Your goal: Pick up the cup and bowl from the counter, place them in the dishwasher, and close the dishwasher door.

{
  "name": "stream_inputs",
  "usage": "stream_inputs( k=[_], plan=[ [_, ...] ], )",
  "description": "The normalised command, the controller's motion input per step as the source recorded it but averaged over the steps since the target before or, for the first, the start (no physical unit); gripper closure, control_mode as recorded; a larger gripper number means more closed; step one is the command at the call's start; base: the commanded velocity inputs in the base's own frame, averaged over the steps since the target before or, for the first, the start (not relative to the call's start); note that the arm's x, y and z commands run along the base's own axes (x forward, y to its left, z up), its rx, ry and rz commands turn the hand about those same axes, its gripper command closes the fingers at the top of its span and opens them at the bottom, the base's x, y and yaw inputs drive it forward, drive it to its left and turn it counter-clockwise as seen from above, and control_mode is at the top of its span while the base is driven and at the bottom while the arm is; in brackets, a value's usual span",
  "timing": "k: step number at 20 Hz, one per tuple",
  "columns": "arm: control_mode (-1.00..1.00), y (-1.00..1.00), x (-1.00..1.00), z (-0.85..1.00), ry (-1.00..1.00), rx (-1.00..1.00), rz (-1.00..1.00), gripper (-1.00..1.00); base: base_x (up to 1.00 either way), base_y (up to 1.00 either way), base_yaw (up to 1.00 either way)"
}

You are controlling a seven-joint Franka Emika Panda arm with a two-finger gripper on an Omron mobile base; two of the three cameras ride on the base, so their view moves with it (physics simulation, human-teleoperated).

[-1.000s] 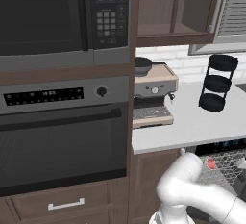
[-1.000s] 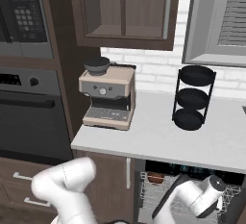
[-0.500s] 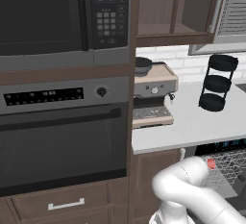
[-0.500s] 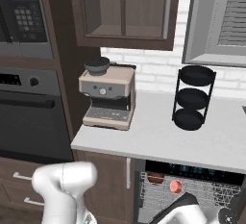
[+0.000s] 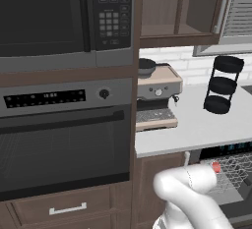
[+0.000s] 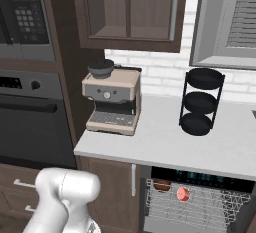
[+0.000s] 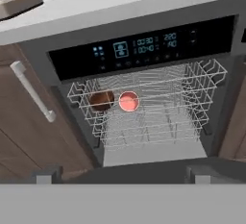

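Dishwasher [image 7: 144, 98]: open under the counter [image 6: 165, 144], wire rack [image 7: 153, 117] holding brown bowl [image 7: 102, 100] beside red cup [image 7: 129, 101] at its left. Above on counter: espresso machine [image 6: 112, 101], black tiered stand [image 6: 201, 101]. Wall oven [image 5: 64, 134] left. Gripper [image 7: 120, 176]: spread wide.

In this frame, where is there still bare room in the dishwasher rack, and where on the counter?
In the wire rack, the middle and right are free; the brown bowl and red cup crowd its left rear. On the counter, bare room lies between the coffee machine and black tiered stand.
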Motion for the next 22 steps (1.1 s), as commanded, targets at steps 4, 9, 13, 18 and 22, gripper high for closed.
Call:
stream_inputs(
  k=[4,9,13,18,22],
  plan=[
    [-1.0,0.34,-1.0,-0.93,-0.49,-0.02,0.14,-1.0,0.0,0.0,0.0],
    [-1.0,0.15,-0.93,-1.0,-0.29,0.0,0.22,-1.0,0.0,0.0,0.0],
    [-1.0,-0.04,-0.13,-1.0,-0.25,0.05,0.1,-1.0,0.0,0.0,0.0],
    [-1.0,-0.08,0.34,-0.95,-0.22,0.12,0.0,-1.0,0.0,0.0,0.0],
    [-1.0,0.0,0.35,-0.98,-0.13,0.11,0.0,-1.0,0.0,0.0,0.0]
  ],
)
